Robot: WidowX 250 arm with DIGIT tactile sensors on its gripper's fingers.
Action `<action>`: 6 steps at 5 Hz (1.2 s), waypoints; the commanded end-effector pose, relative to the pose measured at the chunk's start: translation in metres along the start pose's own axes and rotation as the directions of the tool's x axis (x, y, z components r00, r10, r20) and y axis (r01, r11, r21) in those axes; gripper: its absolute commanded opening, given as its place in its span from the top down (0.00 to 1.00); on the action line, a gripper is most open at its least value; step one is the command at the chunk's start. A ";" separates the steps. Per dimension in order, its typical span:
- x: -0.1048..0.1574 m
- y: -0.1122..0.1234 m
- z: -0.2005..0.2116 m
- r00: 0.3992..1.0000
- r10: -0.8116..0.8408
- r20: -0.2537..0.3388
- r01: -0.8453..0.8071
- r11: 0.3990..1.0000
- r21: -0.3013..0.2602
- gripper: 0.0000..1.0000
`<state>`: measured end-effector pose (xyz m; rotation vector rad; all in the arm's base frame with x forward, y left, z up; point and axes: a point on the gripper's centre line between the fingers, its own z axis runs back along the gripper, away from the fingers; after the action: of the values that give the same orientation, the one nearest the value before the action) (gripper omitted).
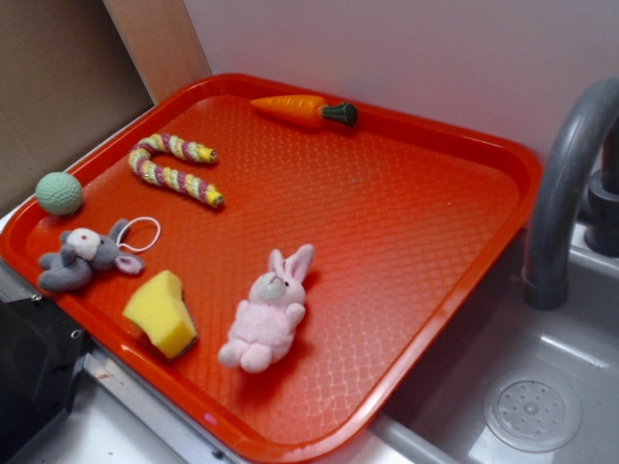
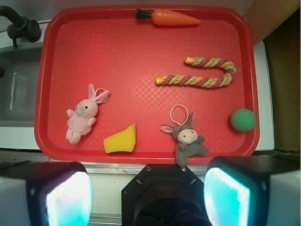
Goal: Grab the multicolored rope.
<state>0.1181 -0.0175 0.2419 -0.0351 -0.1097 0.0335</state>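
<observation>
Red plastic tray (image 1: 455, 251) carries all the toys, and it sits beside a sink (image 1: 542, 406) with a grey faucet (image 1: 566, 184). The multicolored rope (image 1: 169, 169) lies flat on the tray, bent like a hook, so its two yellow ends point the same way and the curve faces the tray's edge. In the wrist view it is in the upper right part of the tray (image 2: 141, 52), and the rope (image 2: 202, 75) is well apart from the camera's bottom edge.

Near the rope are a green ball (image 2: 243, 119) and a grey mouse toy (image 2: 188, 139), both below it in the wrist view. The orange carrot toy (image 2: 171, 17) lies at the far rim, separate from the rope. A pink bunny (image 2: 84, 113) and a yellow sponge wedge (image 2: 121, 140) lie more to the left.

The gripper (image 2: 150, 197) is high above the tray's near rim, its fingers (image 2: 66, 193) spread wide apart and holding nothing. I judge this wide pose is a ready position, because the rope is not yet reached. The long lower strand of the rope has free space around it, so it seems the easier part to pinch, across its thickness
</observation>
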 end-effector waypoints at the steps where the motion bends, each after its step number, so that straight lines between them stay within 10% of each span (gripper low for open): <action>1: 0.000 0.000 0.000 1.000 0.000 0.000 0.000 1.000 0.000 0.00; 3: 0.050 0.025 -0.032 0.936 0.319 0.147 -0.326 0.945 0.024 0.00; 6: 0.077 0.080 -0.114 0.503 0.791 0.348 -0.860 0.497 0.111 0.00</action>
<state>0.2101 0.0546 0.1225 0.2198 -0.3116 1.0590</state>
